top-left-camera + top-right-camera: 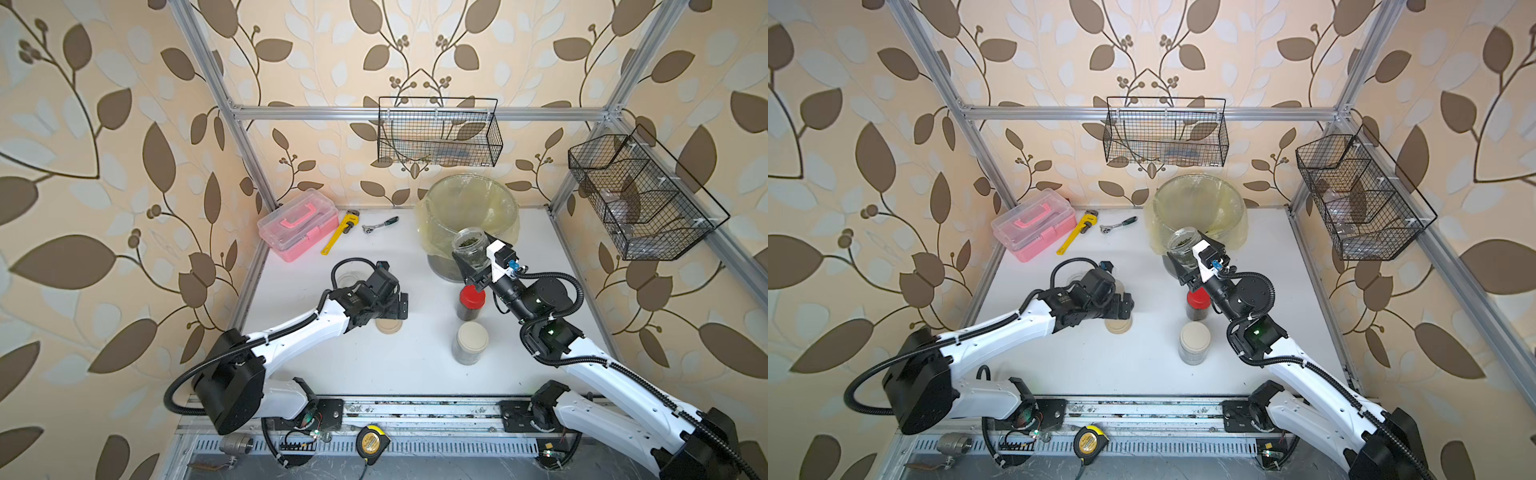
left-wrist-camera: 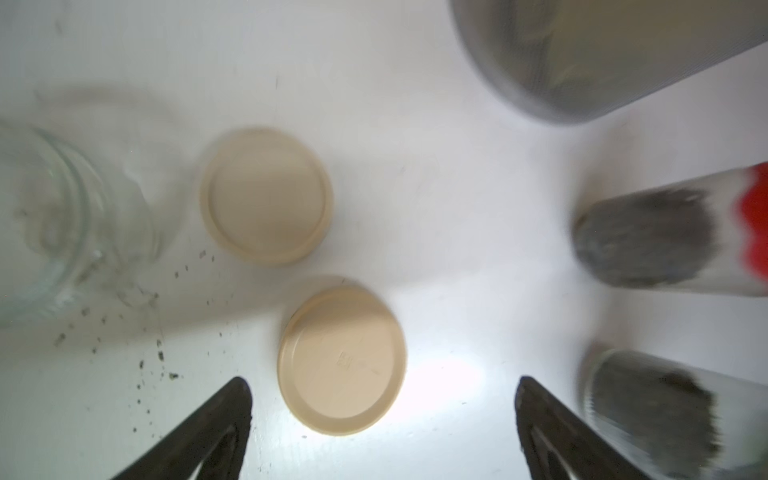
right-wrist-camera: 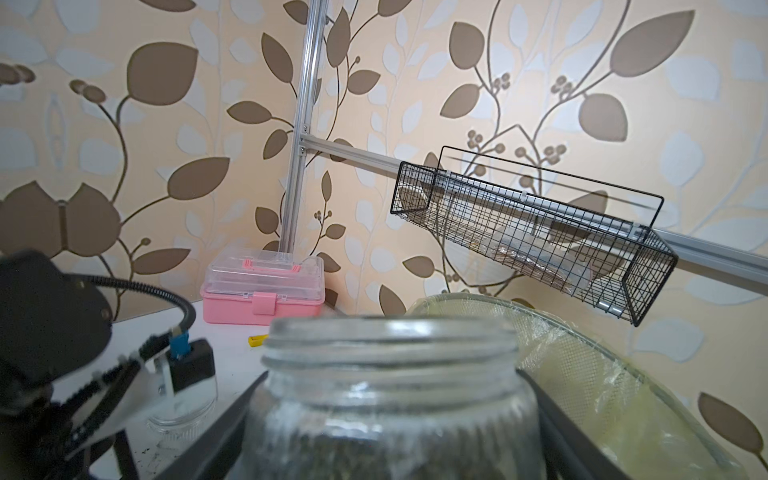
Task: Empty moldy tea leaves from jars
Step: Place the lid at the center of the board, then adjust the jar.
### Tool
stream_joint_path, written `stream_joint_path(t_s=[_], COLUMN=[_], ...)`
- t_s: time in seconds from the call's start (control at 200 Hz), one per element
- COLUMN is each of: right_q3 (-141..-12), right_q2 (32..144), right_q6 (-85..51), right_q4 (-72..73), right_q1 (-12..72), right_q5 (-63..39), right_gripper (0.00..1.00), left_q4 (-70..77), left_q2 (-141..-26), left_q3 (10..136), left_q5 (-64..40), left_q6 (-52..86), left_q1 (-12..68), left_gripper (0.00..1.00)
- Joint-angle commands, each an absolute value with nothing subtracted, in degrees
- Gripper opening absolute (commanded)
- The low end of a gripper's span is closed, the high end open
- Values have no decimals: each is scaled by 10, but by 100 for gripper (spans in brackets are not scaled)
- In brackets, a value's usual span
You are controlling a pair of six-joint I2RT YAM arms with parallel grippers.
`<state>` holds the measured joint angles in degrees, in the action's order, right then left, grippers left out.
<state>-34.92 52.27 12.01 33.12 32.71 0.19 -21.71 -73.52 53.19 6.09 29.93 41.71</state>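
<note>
My left arm (image 1: 299,328) half hides the empty jar (image 1: 345,279). Left jaws gape over a lid (image 2: 341,360); right jaws clamp the leaf-filled jar (image 1: 468,247).

Four jars (image 1: 469,249), two loose lids (image 2: 266,195), two wire baskets (image 1: 440,133), one bin (image 1: 490,203), one toolbox (image 1: 297,224).

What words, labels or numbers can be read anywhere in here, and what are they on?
No text here is clear enough to quote.
tape measure: print on its yellow round label, too small to read.
loose beige lid: small embossed mark, too blurred to read.
white sticker on the left arm's motor: too small to read.
</note>
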Motion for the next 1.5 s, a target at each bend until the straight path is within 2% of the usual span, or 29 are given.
stream_joint_path(t_s=[0.0,0.24,0.425,1.07,1.135,1.225,1.329,1.404,1.494], right_q3=[-352,-350,-352,-352,-353,-352,-352,-350,-347], right_q2=[521,522,522,525,526,529,531,532,533], right_q6=[116,115,116,122,122,121,120,122,127], right_q4=[367,364,366,381,382,384,386,387,391], right_q1=[324,324,324,324,324,324,324,324,324], right_q5=[-6,-9,-17,-81,-81,-81,-80,-85,-95], right_gripper=[42,42,42,42,42,43,48,57,82], left_q4=[-174,-11,22,12,3,-6,-14,-21,-29], left_q2=[-687,-686,-747,-868,-872,-873,-870,-868,-866], left_q3=[597,667,736,836,843,848,851,856,866], left_q5=[65,-73,-198,-280,-285,-280,-269,-262,-256], left_q6=[262,261,248,243,250,258,269,279,289], left_q1=[423,423,427,454,454,454,454,454,454], left_gripper=[99,99,99,99,94,78,61,55,52])
